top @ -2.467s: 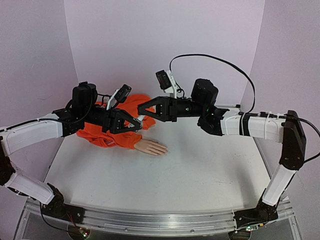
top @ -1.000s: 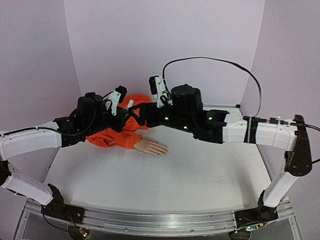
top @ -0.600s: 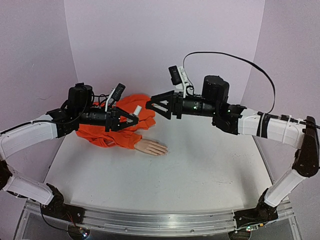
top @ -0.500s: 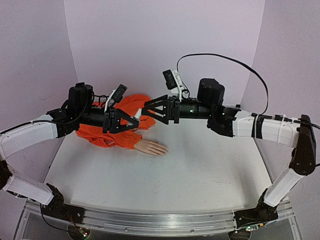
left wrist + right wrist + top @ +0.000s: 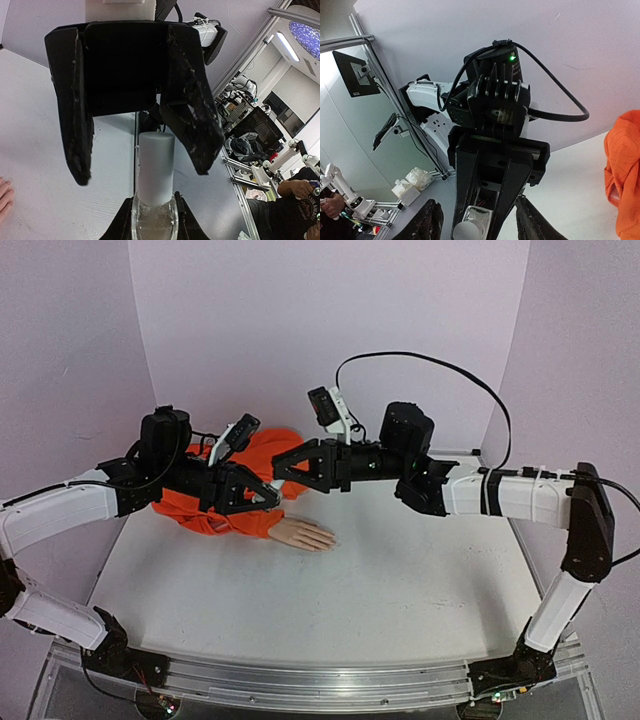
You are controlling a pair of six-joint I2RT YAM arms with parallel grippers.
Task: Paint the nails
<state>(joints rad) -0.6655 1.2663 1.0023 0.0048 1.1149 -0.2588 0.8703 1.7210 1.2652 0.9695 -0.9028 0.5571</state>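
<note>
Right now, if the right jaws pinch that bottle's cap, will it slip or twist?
The cap is smooth and round, so it may well slip or spin. The clear bottle looks rigid, so it probably won't squash. It looks small, so it is likely light.

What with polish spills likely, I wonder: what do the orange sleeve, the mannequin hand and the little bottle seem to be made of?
Sleeve: soft matte orange cloth, going by its folds and creases.
Mannequin hand: smooth pale peach plastic or rubber; the look leaves that open.
Bottle: clear body, glass or plastic, since it is see-through; its cap is matte white, probably plastic.
</note>
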